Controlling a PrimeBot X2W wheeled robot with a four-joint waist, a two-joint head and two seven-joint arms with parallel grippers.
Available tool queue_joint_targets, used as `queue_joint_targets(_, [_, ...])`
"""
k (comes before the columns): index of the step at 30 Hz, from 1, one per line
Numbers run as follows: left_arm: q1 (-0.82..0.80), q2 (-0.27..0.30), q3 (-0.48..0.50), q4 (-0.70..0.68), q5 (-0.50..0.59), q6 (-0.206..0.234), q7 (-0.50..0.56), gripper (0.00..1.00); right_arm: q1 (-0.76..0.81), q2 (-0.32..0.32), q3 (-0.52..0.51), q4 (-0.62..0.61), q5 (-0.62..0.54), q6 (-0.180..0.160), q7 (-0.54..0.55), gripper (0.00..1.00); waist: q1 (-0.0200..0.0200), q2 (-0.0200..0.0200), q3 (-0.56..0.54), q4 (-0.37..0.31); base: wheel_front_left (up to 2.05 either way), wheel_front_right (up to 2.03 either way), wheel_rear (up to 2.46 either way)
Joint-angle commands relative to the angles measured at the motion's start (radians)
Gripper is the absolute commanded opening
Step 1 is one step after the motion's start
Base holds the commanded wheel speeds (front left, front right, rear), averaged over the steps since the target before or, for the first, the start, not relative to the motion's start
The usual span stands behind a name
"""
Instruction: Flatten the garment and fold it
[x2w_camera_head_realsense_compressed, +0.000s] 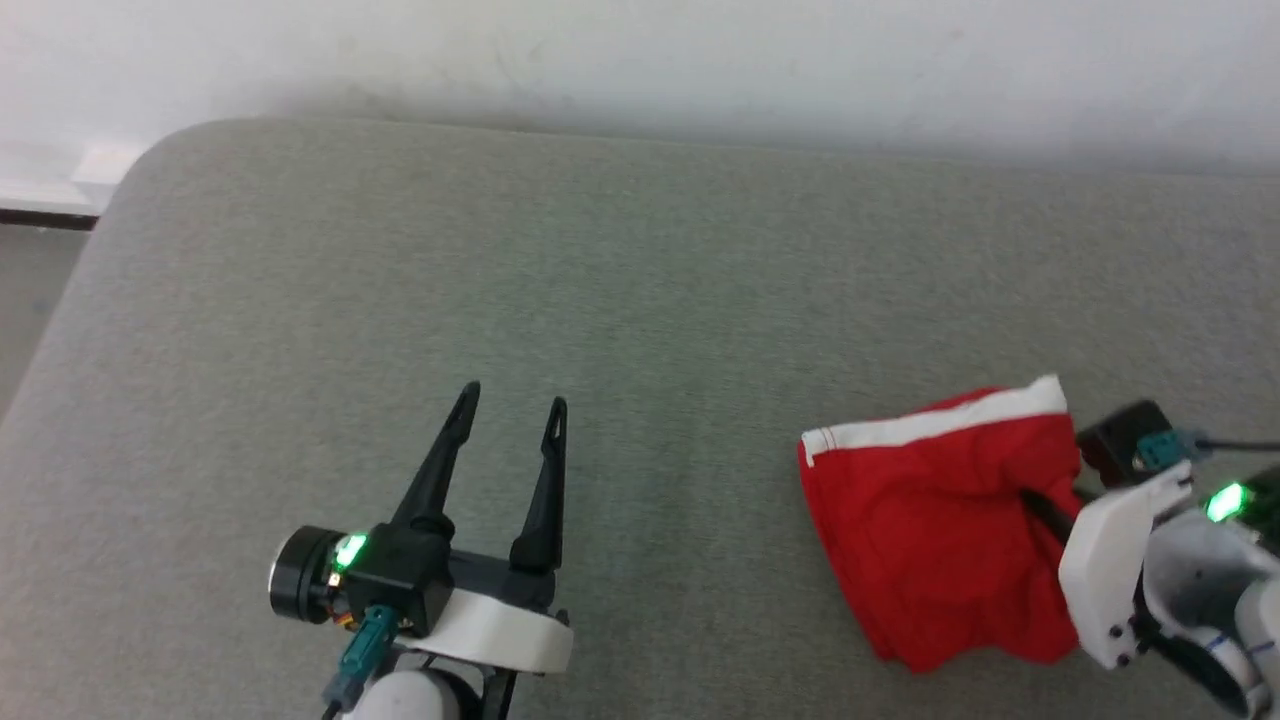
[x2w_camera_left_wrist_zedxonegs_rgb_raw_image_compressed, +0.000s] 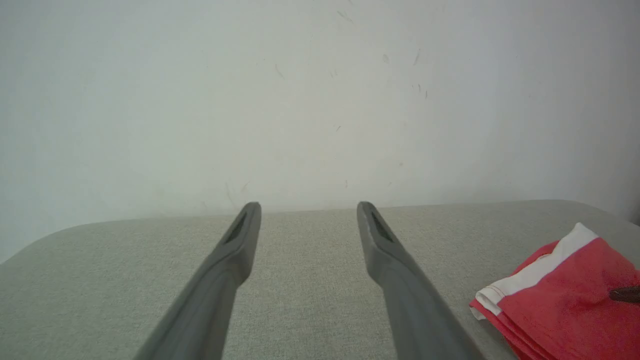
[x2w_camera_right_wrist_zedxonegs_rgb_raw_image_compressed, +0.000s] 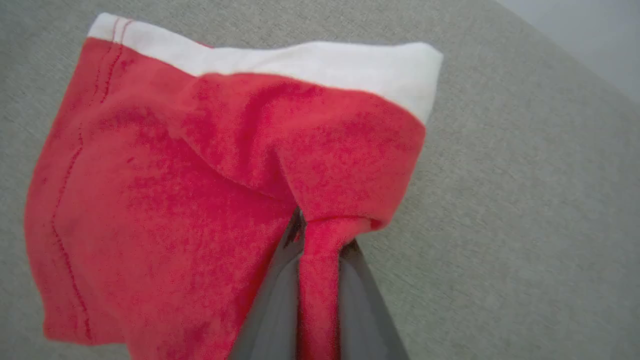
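Below, grey surface (x2w_camera_head_realsense_compressed: 640, 300) under garment (x2w_camera_head_realsense_compressed: 930, 520).

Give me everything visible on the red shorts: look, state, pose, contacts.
The shorts are red, thin soft fabric with a broad white band along the far edge and stitch lines down one side. They lie folded over in a compact, rumpled stack, with layered edges at the near left. They rest on the grey textile surface at the robot's front right. The right gripper is shut on a ridge of cloth at their right edge, which stands up as a raised crease.
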Motion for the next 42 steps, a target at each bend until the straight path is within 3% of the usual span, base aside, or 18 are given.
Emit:
queue_joint_targets(1, [-0.024,-0.004,-0.006,-0.003,-0.004,0.007,-0.005,1.0,-0.032,-0.024,0.012,-0.013,-0.007,-0.002,0.005,0.0,-0.0001,0.0001,0.035,-0.084,0.0,0.0,0.0])
queue_joint_targets(5, [-0.07,-0.004,-0.03,-0.003,0.001,0.008,-0.005,1.0,-0.118,-0.168,0.055,-0.038,-0.055,-0.002,0.02,0.0,-0.0001,0.0001,0.088,-0.174,0.0,0.0,0.0])
queue_joint_targets(9, [-0.138,-0.004,-0.045,-0.004,0.019,0.005,-0.005,1.0,-0.173,-0.292,0.075,-0.008,-0.028,-0.002,-0.009,0.0,-0.0001,0.0001,0.163,-0.241,0.0,0.0,0.0])
queue_joint_targets(13, [-0.217,-0.004,-0.052,-0.034,0.033,0.002,-0.005,1.0,-0.195,-0.412,0.065,0.097,0.009,-0.002,-0.081,0.0,-0.0001,0.0001,0.243,-0.269,0.0,0.0,0.0])
queue_joint_targets(16, [-0.261,-0.003,-0.056,-0.053,0.044,-0.009,-0.005,1.0,-0.219,-0.46,0.043,0.2,0.019,-0.002,-0.162,0.0,-0.0001,0.0001,0.311,-0.28,0.0,0.0,0.0])
queue_joint_targets(26, [-0.349,0.0,-0.078,-0.107,0.057,-0.025,-0.005,1.0,-0.307,-0.505,-0.001,0.538,-0.044,-0.002,-0.444,0.0,-0.0001,0.0001,0.44,-0.234,0.0,0.0,0.0])
queue_joint_targets(37, [-0.367,0.001,-0.114,-0.117,0.067,-0.012,-0.005,1.0,-0.401,-0.477,-0.073,0.819,-0.138,-0.002,-0.589,0.0,-0.0001,0.0001,0.473,-0.196,0.0,0.0,0.0])
queue_joint_targets(38, [-0.365,0.001,-0.114,-0.114,0.066,-0.011,-0.005,1.0,-0.41,-0.471,-0.078,0.829,-0.147,-0.002,-0.604,1.0,-0.0001,0.0001,0.467,-0.197,0.0,0.0,0.0])
queue_joint_targets(42, [-0.349,0.003,-0.111,-0.103,0.055,-0.004,-0.005,1.0,-0.44,-0.45,-0.079,0.859,-0.177,-0.002,-0.629,1.0,-0.0001,0.0001,0.423,-0.205,0.0,0.0,0.0])
